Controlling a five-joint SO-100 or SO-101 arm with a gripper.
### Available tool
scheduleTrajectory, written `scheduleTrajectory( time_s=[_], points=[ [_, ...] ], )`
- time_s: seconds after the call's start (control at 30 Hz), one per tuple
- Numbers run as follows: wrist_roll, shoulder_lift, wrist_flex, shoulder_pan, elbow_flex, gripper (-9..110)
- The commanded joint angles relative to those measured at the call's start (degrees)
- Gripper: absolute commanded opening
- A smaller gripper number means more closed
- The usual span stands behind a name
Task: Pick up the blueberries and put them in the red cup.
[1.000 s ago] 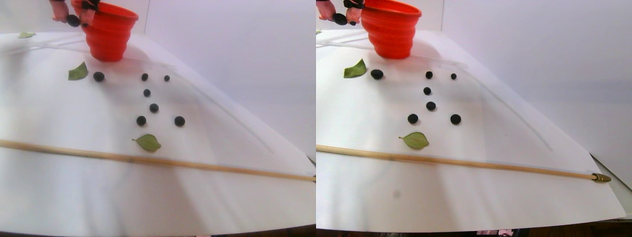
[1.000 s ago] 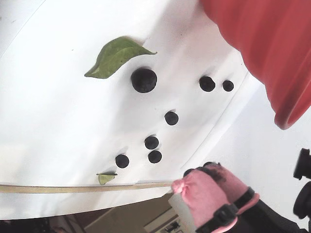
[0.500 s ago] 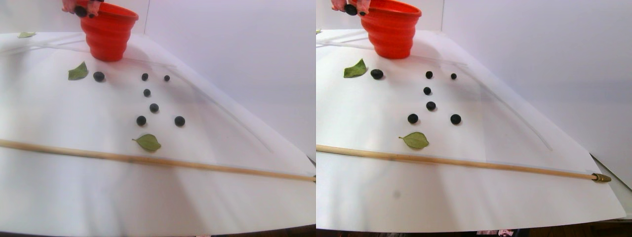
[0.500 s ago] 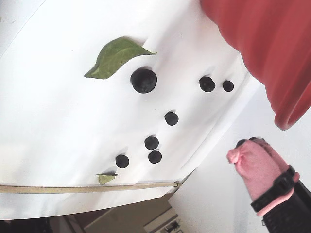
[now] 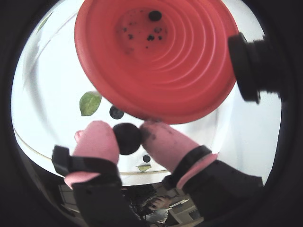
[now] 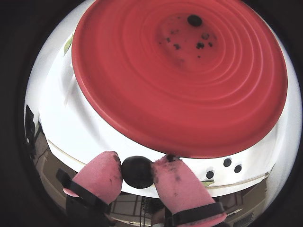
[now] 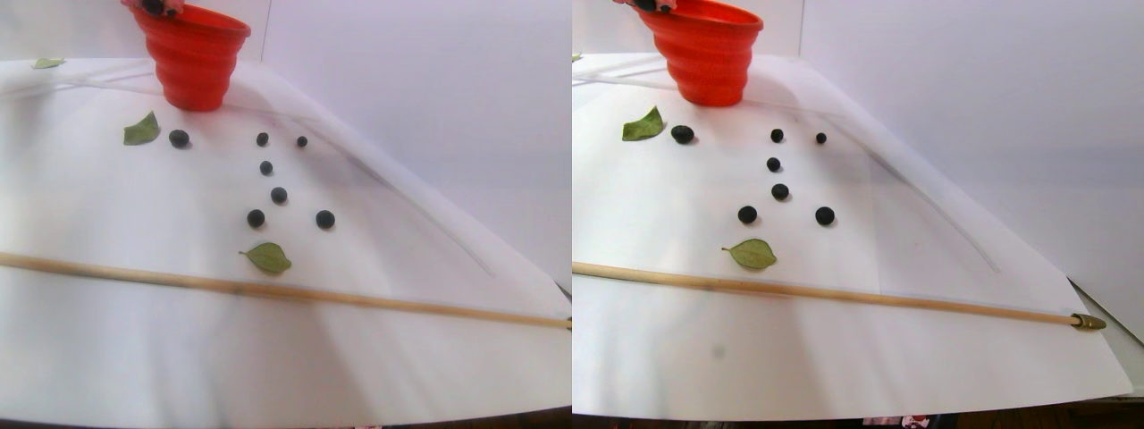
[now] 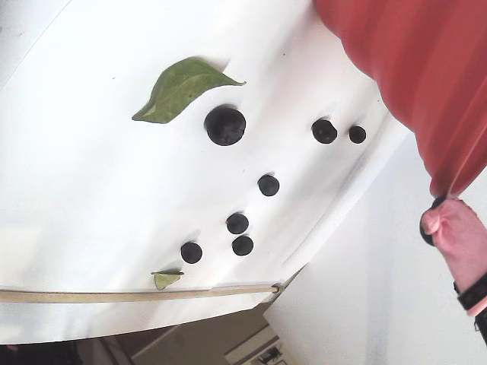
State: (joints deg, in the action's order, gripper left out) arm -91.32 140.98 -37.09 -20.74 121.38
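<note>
Pink-tipped fingers of the gripper (image 5: 129,138) clamp one large dark berry (image 5: 127,138) just outside the rim of the red cup (image 5: 189,90), whose ribbed inside fills much of both wrist views. In the other wrist view the gripper (image 6: 137,171) pinches the same berry (image 6: 137,172) from both sides, right at the cup's near edge (image 6: 142,137). One small berry (image 5: 155,15) and dark specks lie on the cup's floor.

Seven loose berries rest on the white sheet (image 7: 107,357) in the stereo pair view, well apart from the cup (image 7: 195,63). The biggest (image 7: 179,138) sits just beside a green leaf (image 7: 141,130); the other six spread to its right and nearer the camera, among them one (image 7: 325,219) at the right edge of the group. A second leaf (image 7: 267,258) lies near a wooden stick (image 7: 268,291) that crosses the sheet from side to side. A third leaf (image 7: 46,63) lies at the far left edge.

Only the gripper's tips (image 7: 154,7) show in that view, at the cup's top rim. In the fixed view a pink fingertip (image 8: 455,236) hangs just beneath the cup's lip (image 8: 449,186), with a sliver of dark berry at its left edge; the big berry (image 8: 225,125) and leaf (image 8: 181,87) lie close together on the sheet.
</note>
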Motion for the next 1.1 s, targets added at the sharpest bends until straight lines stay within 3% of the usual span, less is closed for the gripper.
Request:
scheduleTrajectory(
  time_s=[0.0,0.43,1.07],
  points=[
    [0.35,0.26,-0.79,0.88,-6.94,11],
    [1.76,-3.25,-5.54,1.32,-14.15,11],
    [0.26,-2.64,-2.46,3.34,-14.33,16]
  ],
)
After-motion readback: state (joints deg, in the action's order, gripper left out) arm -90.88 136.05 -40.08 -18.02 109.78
